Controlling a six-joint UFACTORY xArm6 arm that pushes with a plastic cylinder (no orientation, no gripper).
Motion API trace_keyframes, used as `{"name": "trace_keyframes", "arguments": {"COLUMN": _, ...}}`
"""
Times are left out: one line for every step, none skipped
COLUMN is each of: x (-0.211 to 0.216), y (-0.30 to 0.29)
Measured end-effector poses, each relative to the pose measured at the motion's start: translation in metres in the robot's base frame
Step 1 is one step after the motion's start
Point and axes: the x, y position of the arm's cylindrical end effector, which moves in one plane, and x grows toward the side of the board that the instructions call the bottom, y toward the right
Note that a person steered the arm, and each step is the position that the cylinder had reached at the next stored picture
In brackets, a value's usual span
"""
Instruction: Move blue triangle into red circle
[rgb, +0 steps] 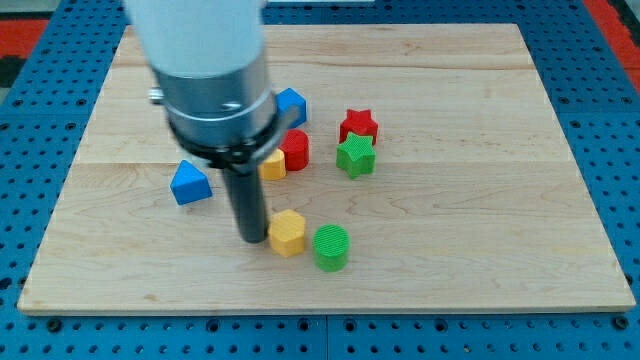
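Blue triangle (190, 184) — light, rigid, slides easily; push its left face toward red circle (295, 149). My tip (251, 238) — bare rod, holding nothing, beside yellow block (287, 232).

Your tip (251, 238) touches the yellow hexagon (287, 233); bare board lies between it and the blue triangle (189, 184); the yellow block (273, 165) fronts the red circle (295, 149).

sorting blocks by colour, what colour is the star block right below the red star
Green: the green star-shaped block sits just below the red star-shaped block, in the camera view.
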Motion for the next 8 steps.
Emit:
{"name": "trace_keyframes", "arguments": {"x": -0.001, "y": -0.108}}
{"name": "trace_keyframes", "arguments": {"x": -0.006, "y": -0.189}}
{"name": "trace_keyframes", "arguments": {"x": -0.049, "y": -0.198}}
{"name": "trace_keyframes", "arguments": {"x": -0.057, "y": -0.141}}
{"name": "trace_keyframes", "arguments": {"x": -0.06, "y": -0.096}}
{"name": "trace_keyframes", "arguments": {"x": -0.078, "y": -0.11}}
{"name": "trace_keyframes", "arguments": {"x": -0.061, "y": -0.053}}
{"name": "trace_keyframes", "arguments": {"x": -0.045, "y": -0.041}}
